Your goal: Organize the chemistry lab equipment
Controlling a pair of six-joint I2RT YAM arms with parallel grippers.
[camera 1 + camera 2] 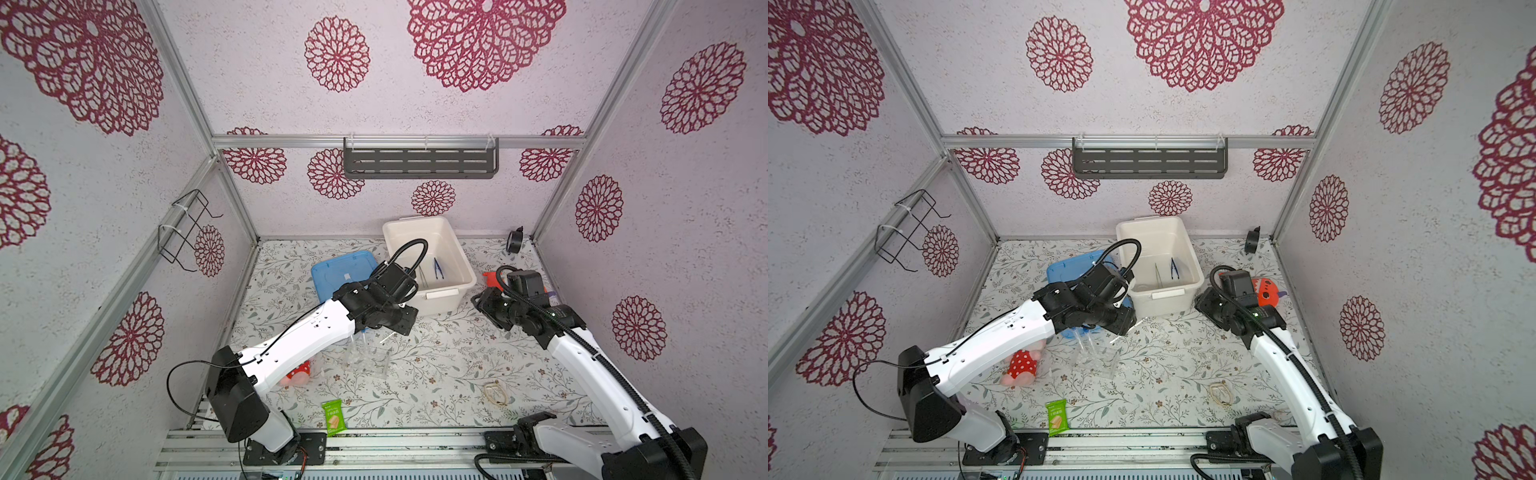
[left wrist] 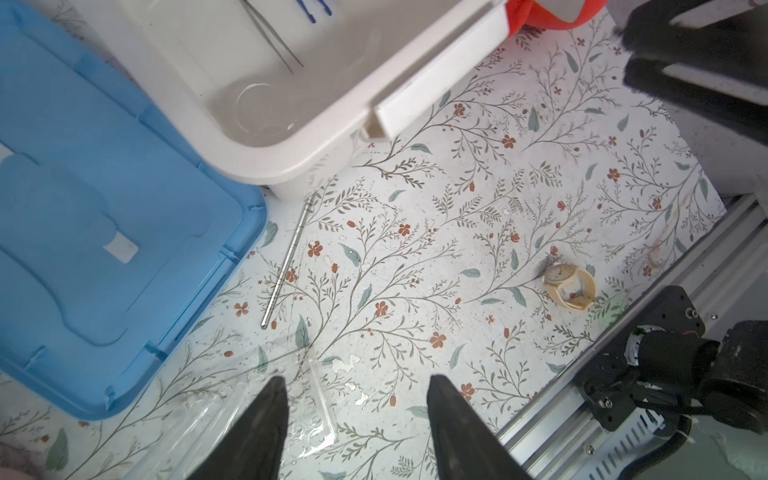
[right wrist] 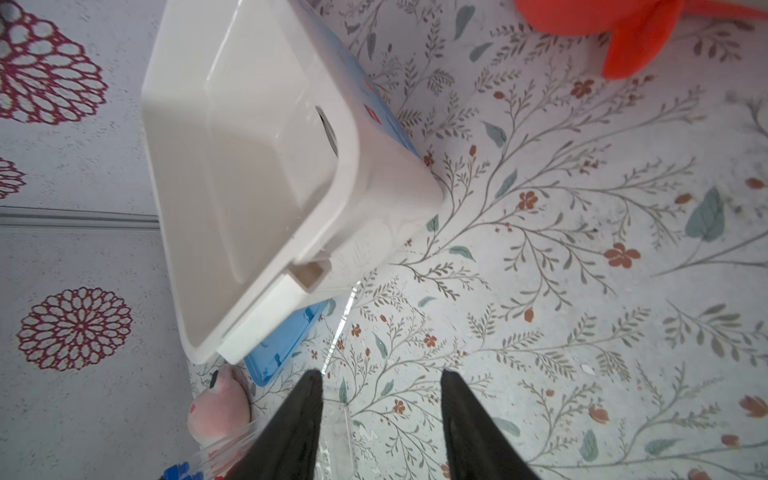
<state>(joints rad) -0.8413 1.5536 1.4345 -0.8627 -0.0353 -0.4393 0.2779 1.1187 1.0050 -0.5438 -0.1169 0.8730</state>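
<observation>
Plainly, the left gripper (image 2: 356, 386) stood open and empty, a thin clear rod (image 2: 286, 262) ahead of it near the white bin (image 2: 266, 162); the right gripper (image 3: 382, 378) gaped empty too

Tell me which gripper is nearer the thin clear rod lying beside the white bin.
Left. The left gripper hangs right beside the thin clear rod; the right gripper is farther off, by the white bin's opposite near corner.
</observation>
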